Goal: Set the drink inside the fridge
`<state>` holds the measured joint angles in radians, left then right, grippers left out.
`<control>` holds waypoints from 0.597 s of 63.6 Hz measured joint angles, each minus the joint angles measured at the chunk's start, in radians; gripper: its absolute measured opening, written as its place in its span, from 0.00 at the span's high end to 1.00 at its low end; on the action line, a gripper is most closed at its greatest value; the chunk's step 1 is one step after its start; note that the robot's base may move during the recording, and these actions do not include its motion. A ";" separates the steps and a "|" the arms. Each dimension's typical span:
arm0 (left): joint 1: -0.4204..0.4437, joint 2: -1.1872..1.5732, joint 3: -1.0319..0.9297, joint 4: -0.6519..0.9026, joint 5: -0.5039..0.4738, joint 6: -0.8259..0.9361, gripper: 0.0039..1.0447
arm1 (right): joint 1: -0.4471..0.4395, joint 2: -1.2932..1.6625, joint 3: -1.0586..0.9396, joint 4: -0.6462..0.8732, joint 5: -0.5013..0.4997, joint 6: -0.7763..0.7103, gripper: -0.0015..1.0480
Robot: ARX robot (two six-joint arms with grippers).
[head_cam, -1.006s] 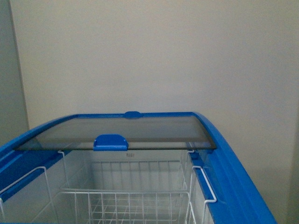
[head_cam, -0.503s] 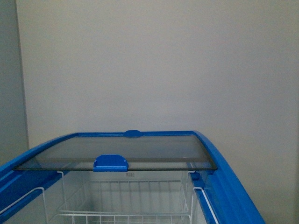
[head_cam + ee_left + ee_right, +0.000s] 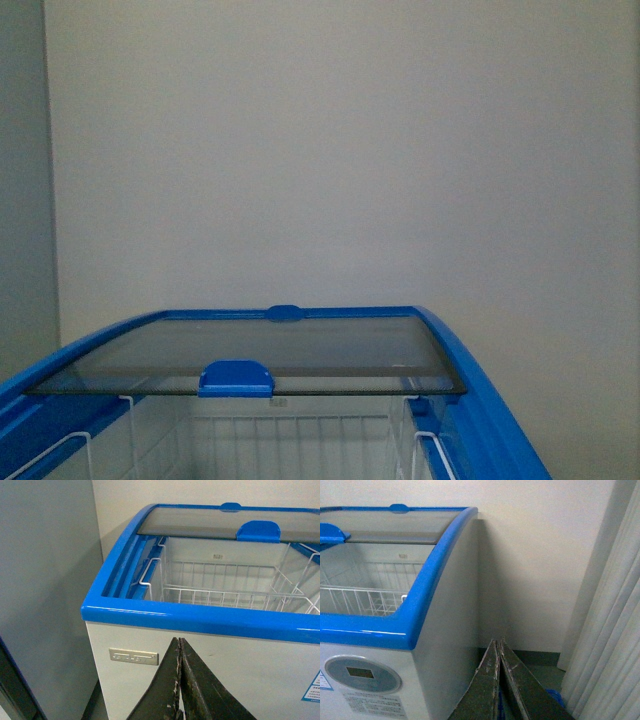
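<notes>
The fridge (image 3: 488, 418) is a white chest with a blue top rim, and its glass lid (image 3: 300, 345) with a blue handle (image 3: 236, 379) is slid to the back, leaving the near part uncovered. White wire baskets (image 3: 225, 592) hang inside. My left gripper (image 3: 179, 641) is shut and empty, low in front of the fridge's white front wall (image 3: 240, 670). The right gripper (image 3: 498, 642) is shut and empty too, beside the fridge's right side wall (image 3: 450, 630), above the floor. The drink is out of view.
A plain wall stands behind the fridge. A grey panel (image 3: 45, 580) rises close to its left side. A pale curtain (image 3: 612, 620) hangs to its right, with a small blue object (image 3: 555, 696) on the floor by it. A round control panel (image 3: 362, 674) sits on the fridge front.
In the front view the fridge has dropped lower in the picture. More wall shows above it, and far less of the wire baskets shows.
</notes>
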<state>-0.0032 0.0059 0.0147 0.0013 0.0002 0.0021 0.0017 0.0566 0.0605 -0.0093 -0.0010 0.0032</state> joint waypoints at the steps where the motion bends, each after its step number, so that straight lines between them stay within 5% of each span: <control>1: 0.000 0.000 0.000 0.000 0.000 0.000 0.98 | 0.000 -0.002 -0.003 0.000 0.000 0.000 0.97; 35: 0.000 0.000 0.000 0.000 0.000 0.000 0.98 | 0.000 -0.050 -0.044 0.006 0.000 0.000 0.97; 38: 0.000 0.000 0.000 0.000 0.000 0.000 0.91 | 0.000 -0.050 -0.044 0.006 0.000 0.000 0.97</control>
<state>-0.0032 0.0059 0.0147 0.0013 0.0002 0.0017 0.0017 0.0063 0.0162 -0.0032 -0.0006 0.0029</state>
